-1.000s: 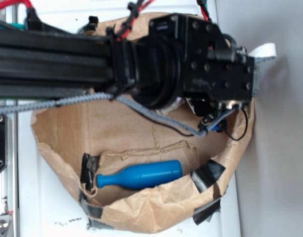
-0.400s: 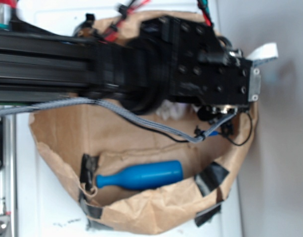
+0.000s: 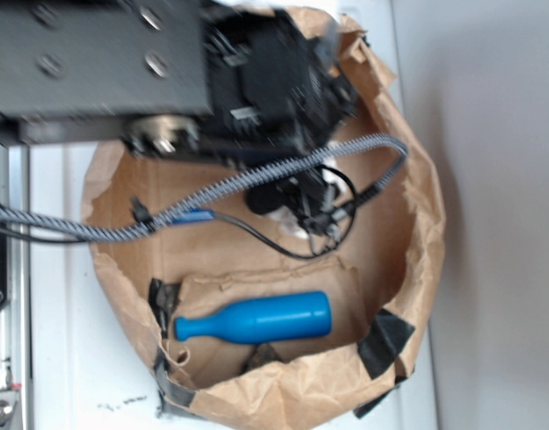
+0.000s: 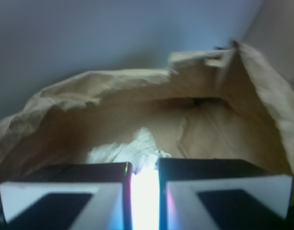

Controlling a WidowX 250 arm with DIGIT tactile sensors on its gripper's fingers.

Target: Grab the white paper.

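At lower centre of the wrist view, my open gripper (image 4: 145, 187) is just short of the white paper (image 4: 132, 152): light, soft, crushable anywhere.

Legible text: none is showing on the brown paper bag (image 3: 417, 224), blue bottle (image 3: 256, 319) or robot arm (image 3: 104, 63) (both views blurred; no labels, brands, numbers appearing).
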